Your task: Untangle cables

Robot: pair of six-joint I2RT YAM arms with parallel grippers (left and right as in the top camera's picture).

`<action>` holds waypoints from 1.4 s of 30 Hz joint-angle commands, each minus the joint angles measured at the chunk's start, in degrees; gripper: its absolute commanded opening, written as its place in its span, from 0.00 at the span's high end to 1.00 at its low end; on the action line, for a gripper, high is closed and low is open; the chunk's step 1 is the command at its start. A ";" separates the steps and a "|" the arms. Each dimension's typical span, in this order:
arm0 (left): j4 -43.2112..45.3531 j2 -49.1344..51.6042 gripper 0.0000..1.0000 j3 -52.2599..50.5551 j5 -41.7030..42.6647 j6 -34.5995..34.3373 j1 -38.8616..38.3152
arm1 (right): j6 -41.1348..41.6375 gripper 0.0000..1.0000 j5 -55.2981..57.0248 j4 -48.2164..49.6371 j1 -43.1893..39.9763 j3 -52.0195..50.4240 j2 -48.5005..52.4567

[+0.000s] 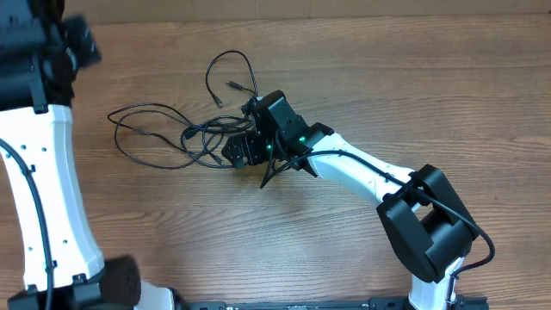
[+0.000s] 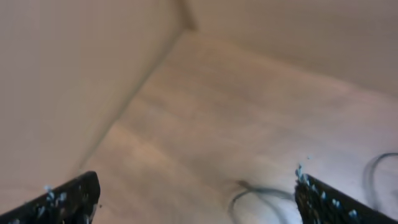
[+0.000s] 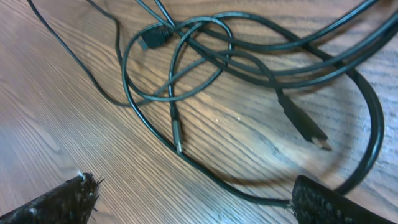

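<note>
A tangle of thin black cables (image 1: 185, 129) lies on the wooden table left of centre, with loops spreading left and up. My right gripper (image 1: 243, 148) hovers low over the tangle's right side. In the right wrist view the cables (image 3: 205, 56) cross in loops with several plug ends, and the right gripper (image 3: 193, 202) is open, its fingers wide apart; one cable runs against the right finger. My left gripper (image 2: 196, 199) is open and empty, high at the far left; its blurred view shows a cable loop (image 2: 255, 196) far below.
The left arm's white link (image 1: 52, 198) stands along the left edge. The right arm (image 1: 370, 176) reaches in from the lower right. Bare wooden table (image 1: 387, 77) surrounds the cables.
</note>
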 commanded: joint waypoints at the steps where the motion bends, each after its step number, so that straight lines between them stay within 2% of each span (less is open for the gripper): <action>1: 4.74 -14.80 0.00 -13.00 0.96 -0.74 -0.42 | -2.38 0.01 0.09 -0.46 -0.24 0.92 -0.68; 9: 11.19 -38.64 0.00 -40.68 1.49 0.81 -1.11 | -2.34 0.00 0.11 2.10 -0.24 0.92 -0.11; 13: 13.84 -46.88 0.00 -50.45 9.99 0.17 -1.16 | 4.42 0.07 0.22 7.32 -0.15 0.94 2.47; 16: 11.15 -49.59 0.00 -51.12 18.53 0.11 -1.16 | 9.73 0.09 -1.84 12.72 -0.13 1.42 4.50; 20: 7.61 -50.64 0.00 -51.10 26.27 0.11 -1.16 | 11.13 0.09 -1.42 18.40 0.13 2.05 5.68; 24: 3.93 -50.58 0.00 -51.12 26.64 0.28 -1.16 | 11.47 0.09 0.76 18.75 0.20 2.05 6.56; 29: 3.76 -50.58 0.00 -51.12 26.69 0.26 -1.16 | 11.54 0.09 2.47 17.75 0.17 2.05 8.50; 36: 3.17 -50.58 0.00 -51.15 27.04 0.26 -1.16 | 15.78 0.05 5.03 19.74 0.17 2.05 13.27; 40: 2.99 -50.58 0.00 -51.15 27.10 0.26 -1.16 | 16.44 0.06 8.76 21.77 -0.20 2.05 15.56; 42: 2.99 -50.56 0.00 -51.19 27.08 0.24 -1.16 | 16.39 0.11 12.31 22.32 -0.33 2.05 15.93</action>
